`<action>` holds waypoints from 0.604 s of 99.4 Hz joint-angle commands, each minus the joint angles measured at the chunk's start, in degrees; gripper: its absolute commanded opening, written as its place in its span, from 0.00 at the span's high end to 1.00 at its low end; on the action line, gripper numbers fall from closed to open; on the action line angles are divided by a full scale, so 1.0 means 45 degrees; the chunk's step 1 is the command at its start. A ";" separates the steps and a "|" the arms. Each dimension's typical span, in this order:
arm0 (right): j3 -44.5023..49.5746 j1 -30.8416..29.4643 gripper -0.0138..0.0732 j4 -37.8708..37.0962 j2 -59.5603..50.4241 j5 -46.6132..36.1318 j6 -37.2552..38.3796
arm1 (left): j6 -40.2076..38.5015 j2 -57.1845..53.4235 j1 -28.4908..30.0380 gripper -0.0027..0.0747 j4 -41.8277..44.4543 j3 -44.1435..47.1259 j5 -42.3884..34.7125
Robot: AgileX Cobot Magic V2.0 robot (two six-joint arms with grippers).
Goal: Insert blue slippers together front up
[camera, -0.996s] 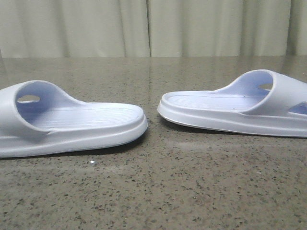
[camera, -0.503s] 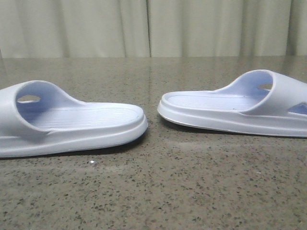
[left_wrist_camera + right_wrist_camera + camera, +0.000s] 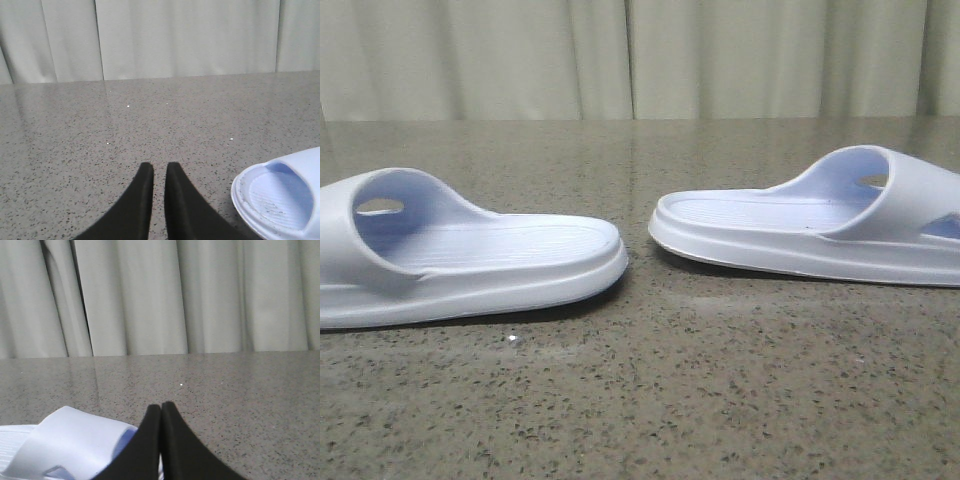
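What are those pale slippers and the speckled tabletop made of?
The slippers look like one-piece moulded foam or soft rubber: matte, thick soles, ribbed footbeds, no seams. The table looks like polished granite or stone-look laminate: dark flecks, faint reflections.

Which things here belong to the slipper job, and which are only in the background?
Belongs to the job:
left slipper
right slipper
left gripper, nearly shut, holding nothing
right gripper, shut, holding nothing

Only in the background:
speckled table
curtain
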 commanded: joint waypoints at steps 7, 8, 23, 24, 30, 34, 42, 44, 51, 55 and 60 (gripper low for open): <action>0.0257 -0.0049 0.96 -0.0089 -0.0272 -0.0949 -0.0052 | -0.0119 -0.0388 0.0045 0.94 -0.0029 0.0143 -0.1099; 0.0257 -0.0049 0.96 -0.0089 -0.0272 -0.0949 -0.0052 | -0.0119 -0.0388 0.0045 0.94 -0.0029 0.0143 -0.1099; 0.0257 -0.0049 0.96 -0.0089 -0.0272 -0.0949 -0.0052 | -0.0119 -0.0388 0.0045 0.94 -0.0029 0.0143 -0.1099; 0.0257 -0.0049 0.96 -0.0089 -0.0272 -0.0949 -0.0052 | -0.0119 -0.0388 0.0045 0.94 -0.0029 0.0143 -0.1099; 0.0257 -0.0049 0.96 -0.0089 -0.0272 -0.0949 -0.0052 | -0.0119 -0.0388 0.0045 0.94 -0.0029 0.0143 -0.1099; 0.0257 -0.0049 0.96 -0.0089 -0.0272 -0.0949 -0.0052 | -0.0119 -0.0388 0.0045 0.94 -0.0029 0.0143 -0.1099; 0.0257 -0.0049 0.96 -0.0089 -0.0272 -0.0949 -0.0052 | -0.0119 -0.0388 0.0045 0.94 -0.0209 0.0143 -0.1164; 0.0257 -0.0049 0.96 -0.0089 -0.0272 -0.0949 -0.0052 | -0.0119 -0.0388 0.0045 0.94 -0.0373 0.0143 -0.1196; 0.0257 -0.0049 0.96 -0.0089 -0.0272 -0.0949 -0.0052 | -0.0119 -0.0388 0.0045 0.95 -0.1406 0.0121 -0.1547; 0.0234 -0.0049 0.96 -0.0089 -0.0272 -0.0865 -0.0052 | -0.0119 -0.0388 0.0045 0.95 -0.2283 0.0121 -0.1780; 0.0099 -0.0049 0.96 -0.0089 -0.0272 -0.0547 -0.0052 | -0.0119 -0.0388 0.0045 0.95 -0.3388 0.0095 -0.1935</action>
